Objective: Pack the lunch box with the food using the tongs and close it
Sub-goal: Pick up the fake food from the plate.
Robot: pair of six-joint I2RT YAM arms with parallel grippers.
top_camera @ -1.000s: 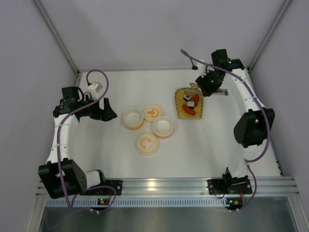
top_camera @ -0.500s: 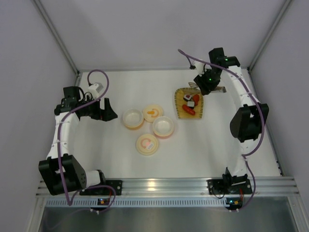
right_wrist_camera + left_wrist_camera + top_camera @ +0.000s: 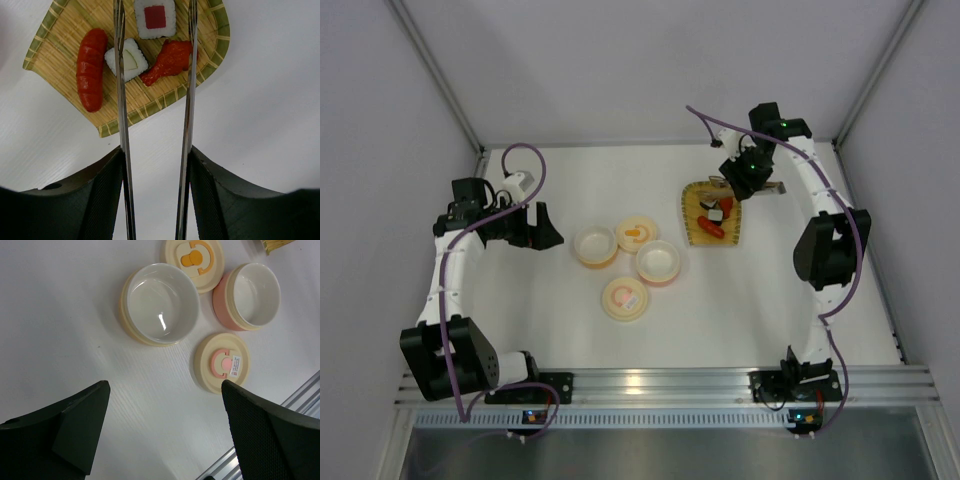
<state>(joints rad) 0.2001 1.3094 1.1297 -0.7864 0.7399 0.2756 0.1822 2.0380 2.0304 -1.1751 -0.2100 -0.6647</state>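
Observation:
My right gripper (image 3: 156, 152) is half open, holding the silver tongs (image 3: 121, 100), one arm against each finger. The tongs' two arms stand apart and reach out over the woven yellow tray (image 3: 150, 102). On the tray lies the food: a red sausage (image 3: 91, 69), a white sushi piece with a green centre (image 3: 127, 60), a sushi roll with a red centre (image 3: 155, 17) and an orange-red piece (image 3: 170, 59). The lunch box stands open mid-table: a yellow bowl (image 3: 160, 305), a pink bowl (image 3: 252, 295) and two loose lids (image 3: 195, 257) (image 3: 222, 362). My left gripper (image 3: 164, 387) is open, above bare table left of the bowls.
In the top view the tray (image 3: 730, 235) sits at the back right under my right gripper (image 3: 740, 178), and the bowls (image 3: 595, 245) (image 3: 659, 262) lie between the arms. My left gripper (image 3: 542, 228) hovers left of them. Walls enclose the table; an aluminium rail (image 3: 660, 382) runs along the near edge.
My right gripper has shifted slightly left and down with the tongs. The left arm has stayed still.

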